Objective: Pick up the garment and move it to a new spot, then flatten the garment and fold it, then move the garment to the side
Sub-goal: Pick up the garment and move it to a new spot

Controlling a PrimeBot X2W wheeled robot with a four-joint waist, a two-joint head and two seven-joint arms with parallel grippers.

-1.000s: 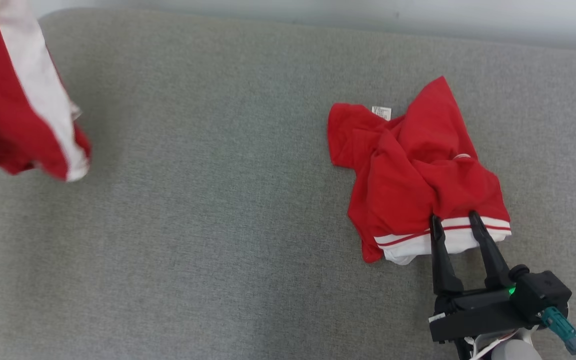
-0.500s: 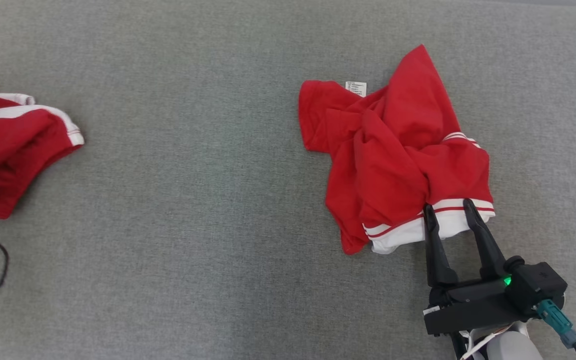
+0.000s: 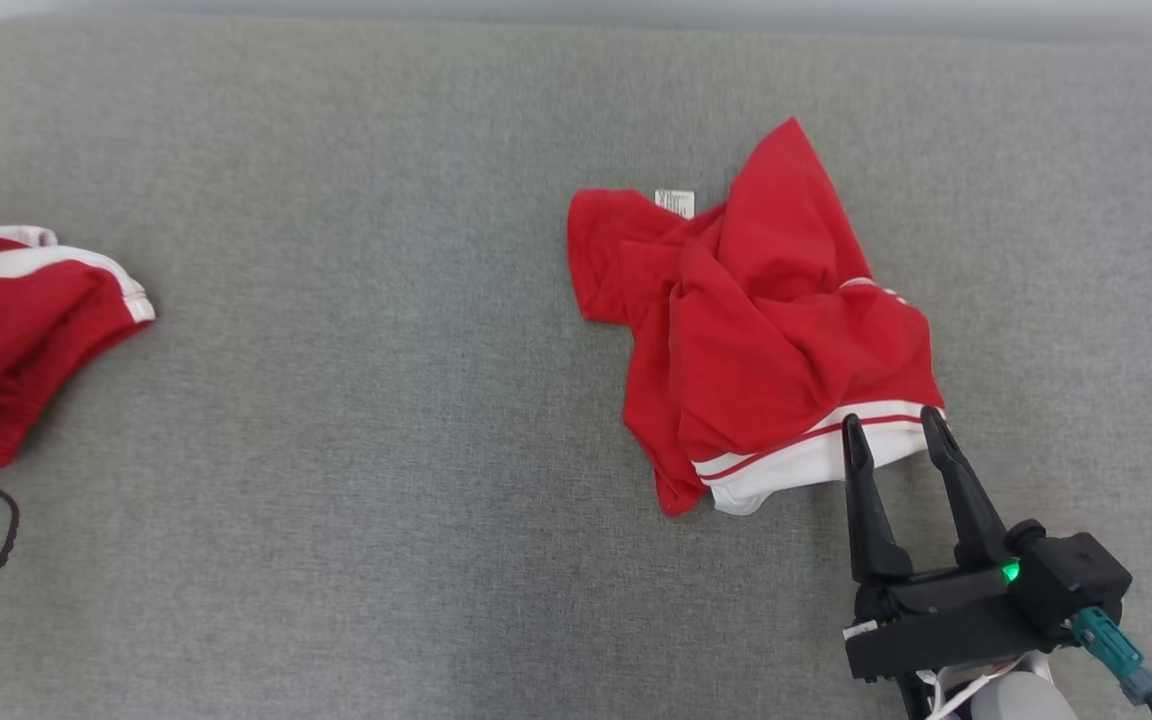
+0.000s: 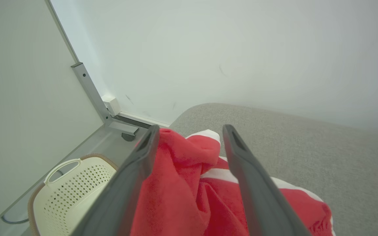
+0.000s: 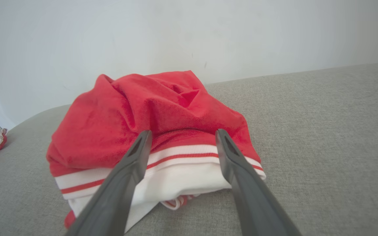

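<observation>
Since the crumpled red fabric garment [image 3: 766, 340] looks soft and limp, I aim my right claw [image 3: 890, 420], wide open and empty, at its white striped hem [image 3: 786, 468].

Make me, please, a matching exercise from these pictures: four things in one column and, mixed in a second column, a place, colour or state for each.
1 right pincer
2 basket
3 label
4 second garment

A cream, perforated
B white, at the middle garment's far edge
C open, tips at the white hem
D red, at the head view's left edge

Pairs: 1-C, 2-A, 3-B, 4-D
</observation>
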